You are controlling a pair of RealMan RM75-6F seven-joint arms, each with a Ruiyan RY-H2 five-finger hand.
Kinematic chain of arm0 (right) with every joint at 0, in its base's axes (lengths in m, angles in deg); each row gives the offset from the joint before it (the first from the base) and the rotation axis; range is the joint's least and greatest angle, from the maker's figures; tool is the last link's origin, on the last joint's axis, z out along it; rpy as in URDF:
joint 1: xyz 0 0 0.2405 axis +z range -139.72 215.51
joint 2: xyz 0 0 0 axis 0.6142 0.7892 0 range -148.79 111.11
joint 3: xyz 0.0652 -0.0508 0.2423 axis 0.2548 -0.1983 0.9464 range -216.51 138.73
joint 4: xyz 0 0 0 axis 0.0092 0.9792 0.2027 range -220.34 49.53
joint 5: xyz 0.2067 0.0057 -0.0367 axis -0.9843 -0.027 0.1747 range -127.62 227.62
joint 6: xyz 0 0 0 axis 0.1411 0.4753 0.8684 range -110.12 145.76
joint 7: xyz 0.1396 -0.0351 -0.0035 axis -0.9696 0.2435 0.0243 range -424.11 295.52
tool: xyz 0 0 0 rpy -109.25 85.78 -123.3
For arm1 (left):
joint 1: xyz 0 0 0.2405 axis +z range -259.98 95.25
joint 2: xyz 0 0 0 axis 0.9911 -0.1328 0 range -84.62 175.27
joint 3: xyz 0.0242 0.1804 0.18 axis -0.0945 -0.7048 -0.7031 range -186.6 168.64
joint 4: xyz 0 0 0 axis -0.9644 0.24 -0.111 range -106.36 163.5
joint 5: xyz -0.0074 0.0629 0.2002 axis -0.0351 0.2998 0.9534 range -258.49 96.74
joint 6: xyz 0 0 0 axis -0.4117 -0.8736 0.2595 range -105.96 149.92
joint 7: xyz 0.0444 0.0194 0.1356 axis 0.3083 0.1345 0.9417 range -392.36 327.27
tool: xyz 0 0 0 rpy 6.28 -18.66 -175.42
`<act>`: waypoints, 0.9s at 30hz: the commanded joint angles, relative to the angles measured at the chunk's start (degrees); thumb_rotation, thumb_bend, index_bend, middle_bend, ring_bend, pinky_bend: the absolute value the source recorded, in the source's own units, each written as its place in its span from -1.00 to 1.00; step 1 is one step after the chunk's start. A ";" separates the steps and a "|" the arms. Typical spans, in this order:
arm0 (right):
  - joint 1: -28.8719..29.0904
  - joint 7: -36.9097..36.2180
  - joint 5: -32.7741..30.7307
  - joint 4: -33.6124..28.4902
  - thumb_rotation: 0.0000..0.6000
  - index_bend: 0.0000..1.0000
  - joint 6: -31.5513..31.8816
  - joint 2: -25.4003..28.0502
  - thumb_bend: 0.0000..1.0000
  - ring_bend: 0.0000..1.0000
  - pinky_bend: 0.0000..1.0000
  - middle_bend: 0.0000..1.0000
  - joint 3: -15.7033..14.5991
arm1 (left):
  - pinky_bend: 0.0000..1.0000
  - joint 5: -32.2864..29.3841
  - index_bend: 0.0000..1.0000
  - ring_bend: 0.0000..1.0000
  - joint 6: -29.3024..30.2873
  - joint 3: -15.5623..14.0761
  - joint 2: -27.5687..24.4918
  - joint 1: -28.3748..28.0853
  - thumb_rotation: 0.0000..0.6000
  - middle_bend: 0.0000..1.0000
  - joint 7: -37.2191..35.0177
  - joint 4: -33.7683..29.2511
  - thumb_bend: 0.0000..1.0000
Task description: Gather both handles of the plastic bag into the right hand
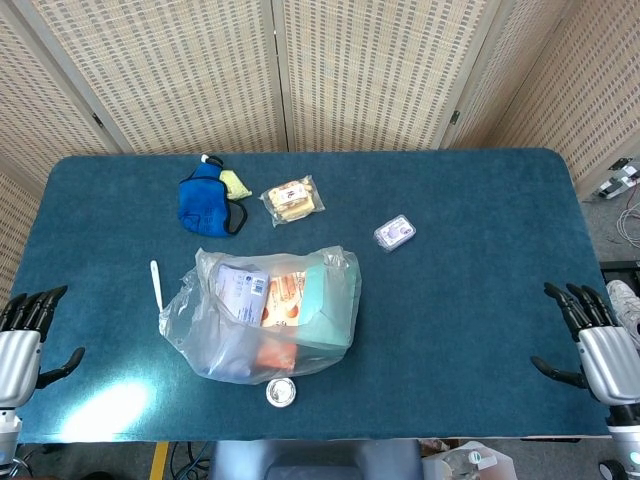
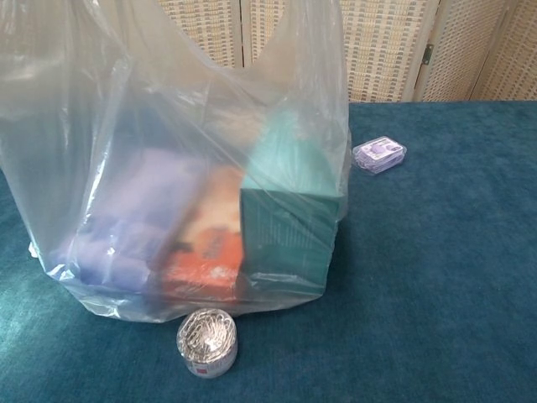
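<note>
Right hand: fingers apart, holding nothing, parked just inside the right edge of the tabletop. Left hand: same, fingers spread and empty, over the left edge. Both are well apart from the plastic bag, so I judge the gather not yet started.

The bag stands near the front edge, left of centre, propped upright by its load: teal box, orange pack, bluish-purple pouch. Handles are up top, slack; the chest view crops them, so the exact loop positions are probably best read from the head view.

A tin of paper clips sits just in front of the bag. White stick just beside it on the left. Blue pouch, snack packet and small clear case lie further back. Labels are too small to read.
</note>
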State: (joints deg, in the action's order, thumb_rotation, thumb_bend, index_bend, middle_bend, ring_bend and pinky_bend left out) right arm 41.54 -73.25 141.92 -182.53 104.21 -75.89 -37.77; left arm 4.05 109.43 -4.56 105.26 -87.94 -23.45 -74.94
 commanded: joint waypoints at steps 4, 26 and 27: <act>-0.02 0.01 0.11 -0.10 1.00 -0.88 0.04 0.02 -0.71 -0.87 -0.84 -0.64 -0.07 | -0.89 0.25 -0.82 -0.75 -0.21 -0.02 -0.19 -0.14 1.00 -0.76 -0.76 0.12 -0.56; -1.07 0.92 0.88 -1.05 1.00 -0.88 1.35 0.20 -0.71 -0.87 -0.84 -0.64 -0.73 | -0.89 4.28 -0.66 -0.72 -8.13 6.93 -5.27 -11.73 1.00 -0.76 -22.37 5.35 -0.56; -1.14 1.01 0.94 -1.15 1.00 -0.88 1.43 0.21 -0.71 -0.87 -0.84 -0.64 -0.78 | -0.89 4.42 -0.66 -0.72 -8.63 7.25 -5.40 -12.44 1.00 -0.76 -23.31 5.46 -0.56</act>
State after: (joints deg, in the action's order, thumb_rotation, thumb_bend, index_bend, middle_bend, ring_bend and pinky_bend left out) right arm 40.43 -72.26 142.84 -183.66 105.62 -75.69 -38.53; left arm 8.01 102.33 1.57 100.56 -98.59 -44.69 -70.13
